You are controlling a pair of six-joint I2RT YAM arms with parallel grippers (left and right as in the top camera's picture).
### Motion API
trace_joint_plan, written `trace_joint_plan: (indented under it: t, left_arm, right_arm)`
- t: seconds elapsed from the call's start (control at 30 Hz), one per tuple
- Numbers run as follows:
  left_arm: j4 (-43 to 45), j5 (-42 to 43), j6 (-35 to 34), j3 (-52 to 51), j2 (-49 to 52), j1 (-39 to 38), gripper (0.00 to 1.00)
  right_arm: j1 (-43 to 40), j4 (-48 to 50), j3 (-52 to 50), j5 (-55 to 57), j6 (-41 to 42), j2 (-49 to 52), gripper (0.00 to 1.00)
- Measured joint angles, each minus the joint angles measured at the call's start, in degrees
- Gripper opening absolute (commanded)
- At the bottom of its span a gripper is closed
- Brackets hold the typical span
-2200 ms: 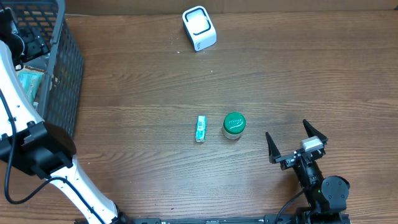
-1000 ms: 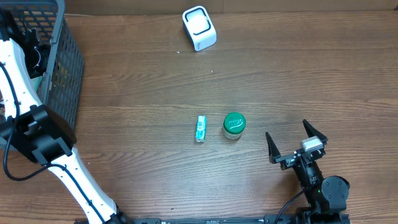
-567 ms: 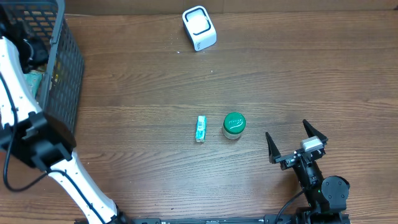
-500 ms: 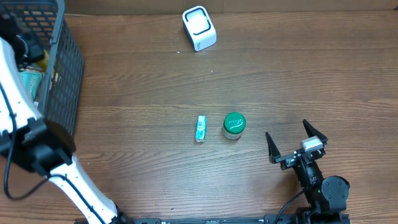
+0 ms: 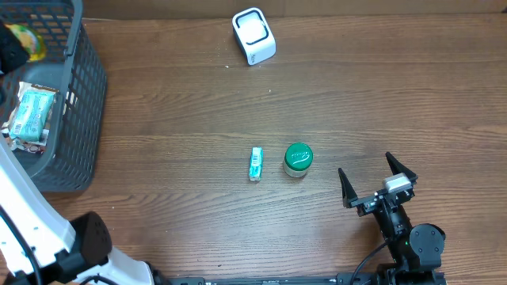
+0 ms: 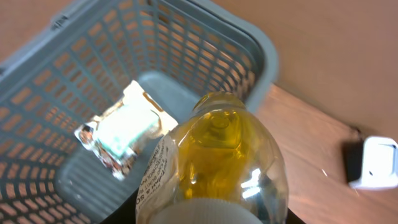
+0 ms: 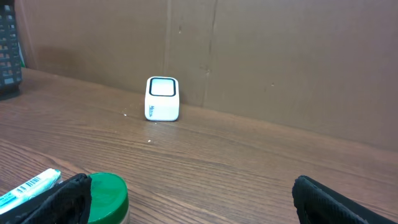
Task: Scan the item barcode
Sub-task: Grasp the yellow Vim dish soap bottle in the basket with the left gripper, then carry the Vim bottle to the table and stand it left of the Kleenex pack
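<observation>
Bottle (image 6: 214,155) 1 | basket (image 5: 79,103) 1 | scanner (image 5: 253,36) 1 | jar (image 5: 298,158) 1 | tube (image 5: 255,164) 1

light: bright, even | shadows: faint, soft | glare: glints on bottle (image 6: 217,155) | focus: bottle's near end blurred

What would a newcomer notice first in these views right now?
The yellow bottle fills the left wrist view, held over the grey basket where a foil packet lies. Overhead, the white scanner sits at the table's far edge; a green-lidded jar and a small teal tube sit mid-table, near the open right pincer.
</observation>
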Motion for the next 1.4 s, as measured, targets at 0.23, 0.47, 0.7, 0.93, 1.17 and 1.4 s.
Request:
trace_joint_plan:
  t: [0.23, 0.47, 0.7, 0.93, 1.17, 1.4]
  left_arm:
    - [-7.9, -0.1, -0.5, 0.0, -1.9, -7.8, 0.28]
    - [-9.8, -0.5, -0.7, -2.6, -1.9, -17.0, 0.28]
    - [-8.1, -2.0, -2.7, -11.5, -1.9, -28.1, 0.26]
    - [0.9, -5.0, -6.0, -26.8, -1.9, -39.1, 0.25]
    - [12.3, -8.4, -11.1, -42.0, -1.9, -47.6, 0.25]
    - [21.1, -12.7, -17.1, -53.4, -1.9, -54.1, 0.26]
  right_arm:
    - [0.0, 0.0, 0.0, 0.0, 0.0, 0.0, 1.00]
    - [0.0, 0.0, 0.0, 0.0, 0.0, 0.0, 1.00]
    - [0.0, 0.0, 0.0, 0.0, 0.0, 0.0, 1.00]
    - [0.0, 0.0, 0.0, 0.0, 0.0, 0.0, 1.00]
    - [0.0, 0.0, 0.0, 0.0, 0.0, 0.0, 1.00]
    - [0.0, 0.0, 0.0, 0.0, 0.0, 0.0, 1.00]
